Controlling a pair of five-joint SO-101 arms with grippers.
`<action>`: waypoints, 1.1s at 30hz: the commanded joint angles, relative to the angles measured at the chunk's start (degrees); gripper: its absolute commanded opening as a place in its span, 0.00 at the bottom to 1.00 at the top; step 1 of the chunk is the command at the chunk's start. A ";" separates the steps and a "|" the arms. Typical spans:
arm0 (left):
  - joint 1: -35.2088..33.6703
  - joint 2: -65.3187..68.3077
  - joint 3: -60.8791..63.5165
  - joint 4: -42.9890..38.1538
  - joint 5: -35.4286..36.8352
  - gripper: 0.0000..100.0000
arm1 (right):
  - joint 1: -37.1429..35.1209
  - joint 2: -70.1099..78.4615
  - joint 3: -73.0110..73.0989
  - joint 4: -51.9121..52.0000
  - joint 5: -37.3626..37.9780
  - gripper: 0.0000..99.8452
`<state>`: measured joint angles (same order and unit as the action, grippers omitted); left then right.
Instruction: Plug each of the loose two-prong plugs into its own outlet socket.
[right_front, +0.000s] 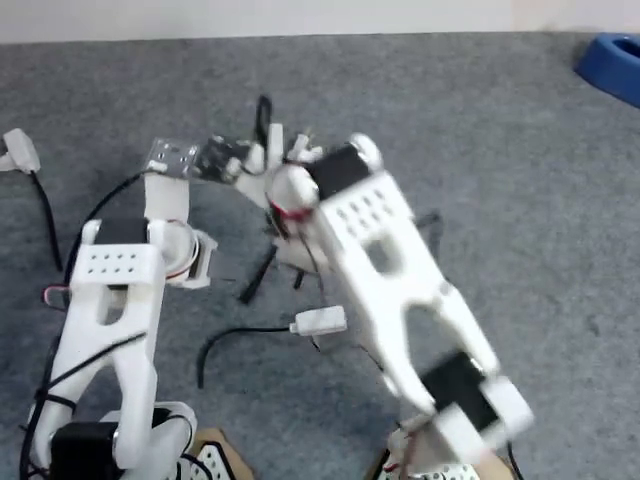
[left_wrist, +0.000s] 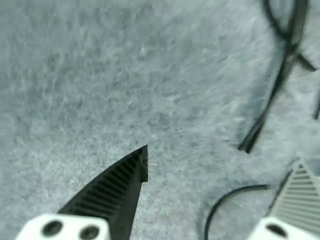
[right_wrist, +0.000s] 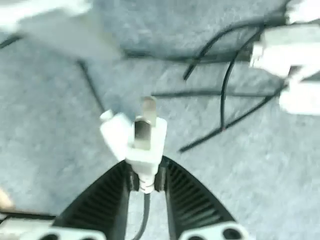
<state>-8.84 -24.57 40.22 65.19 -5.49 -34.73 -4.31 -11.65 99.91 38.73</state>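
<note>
My right gripper (right_wrist: 146, 172) is shut on a white two-prong plug (right_wrist: 145, 137) whose prongs point away from the wrist, held above the grey carpet. White socket blocks (right_wrist: 285, 50) lie beyond it among black cords. In the high view the right arm (right_front: 380, 260) stretches to the cluster of white pieces (right_front: 270, 160) at the middle back. My left gripper (left_wrist: 220, 170) hangs open over bare carpet with nothing between its fingers. A loose white plug (right_front: 320, 321) on a black cord lies between the two arms. Another white plug (right_front: 20, 150) rests at the far left.
Black cords (right_front: 255, 275) trail over the carpet between the arms and show beside the left gripper (left_wrist: 272, 95). A blue container (right_front: 612, 60) sits at the back right corner. A pale blurred shape (right_wrist: 60, 25) hangs at the edge of the right wrist view.
</note>
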 joint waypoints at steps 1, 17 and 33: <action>3.12 -1.71 -9.80 7.21 -0.18 0.41 | 1.54 -20.18 14.02 0.92 -1.23 0.01; 22.29 24.66 -21.49 1.41 -0.26 0.41 | 25.71 -73.89 56.04 -5.23 -15.21 0.01; 32.04 33.19 -22.46 3.43 -0.70 0.26 | 33.27 -68.09 56.40 -5.14 -13.63 0.01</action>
<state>19.30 8.92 16.48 69.41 -5.58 -2.11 -74.99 44.70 95.34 24.57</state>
